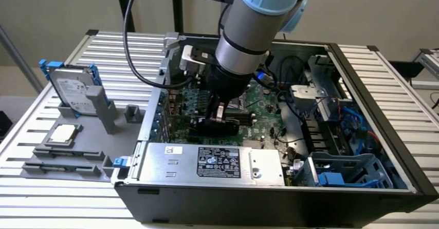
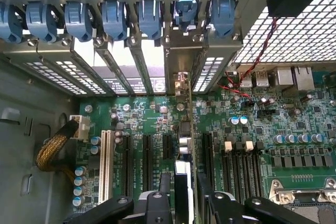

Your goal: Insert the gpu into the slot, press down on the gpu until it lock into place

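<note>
The gpu stands on edge on the green motherboard. Its metal bracket sits against the case's rear openings. My gripper is right over the card, open, with one dark finger on each side of its upper edge and a thin gap to each. In the exterior view the gripper reaches down into the open case, just above the black gpu. The slot is hidden under the card.
A silver power supply lies along the case's near wall and a drive cage sits at the exterior view's right. Blue bracket clips line the rear wall. Beside the card are black slots, a white slot and a sleeved cable.
</note>
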